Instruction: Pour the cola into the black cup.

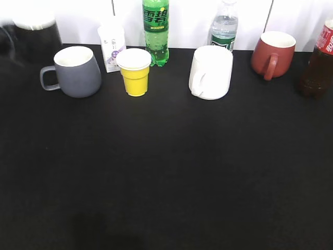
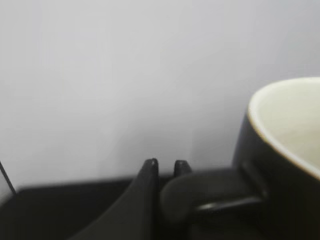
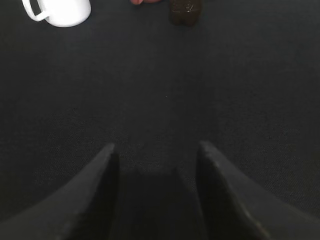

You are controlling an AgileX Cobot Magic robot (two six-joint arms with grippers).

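Note:
The black cup with a white interior is at the far left back of the table and looks blurred. In the left wrist view the black cup fills the right side. My left gripper is shut on its loop handle, with the fingertips close together. The cola, a bottle of dark liquid with a red label, stands at the far right edge. Its base shows in the right wrist view. My right gripper is open and empty above the black table, well short of the cola.
Along the back stand a grey mug, a small carton, a yellow cup, a green soda bottle, a white mug, a water bottle and a reddish-brown mug. The black table spreads in front.

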